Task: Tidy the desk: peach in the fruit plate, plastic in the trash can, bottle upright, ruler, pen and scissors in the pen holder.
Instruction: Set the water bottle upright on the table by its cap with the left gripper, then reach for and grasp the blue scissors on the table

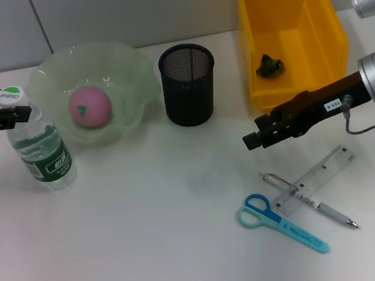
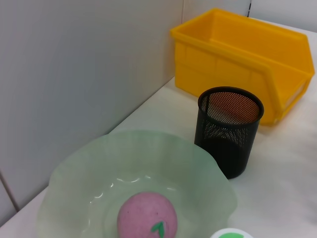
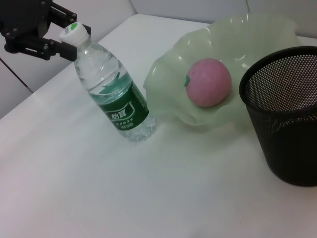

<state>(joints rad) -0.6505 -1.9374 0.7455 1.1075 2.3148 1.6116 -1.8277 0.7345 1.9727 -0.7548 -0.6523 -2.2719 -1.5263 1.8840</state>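
At the left edge of the head view, the left hand point(image 1: 11, 109) is seen at the neck of the bottle point(image 1: 43, 152), its fingers set on either side just under the white cap; whether they press the neck or stand slightly off it cannot be told. The bottle stands upright on the white surface point(image 1: 151, 238). Just to its right, the fruit plate point(image 1: 130, 73) is found in the upper left of the frame, with the peach point(image 1: 90, 106) lying inside it. The pen holder point(image 1: 188, 83) stands upright at upper centre, beside the plate. In the upper right, the trash can point(image 1: 322, 19) is seen with a dark green crumpled scrap point(image 1: 269, 65) on its floor. Below it, the right hand point(image 1: 253, 139) is held above the surface with its fingers open, holding nothing. In the lower right, the scissors point(image 1: 280, 223), the pen point(image 1: 308, 199) and the ruler point(image 1: 316, 179) lie together, the pen crossing over the ruler.
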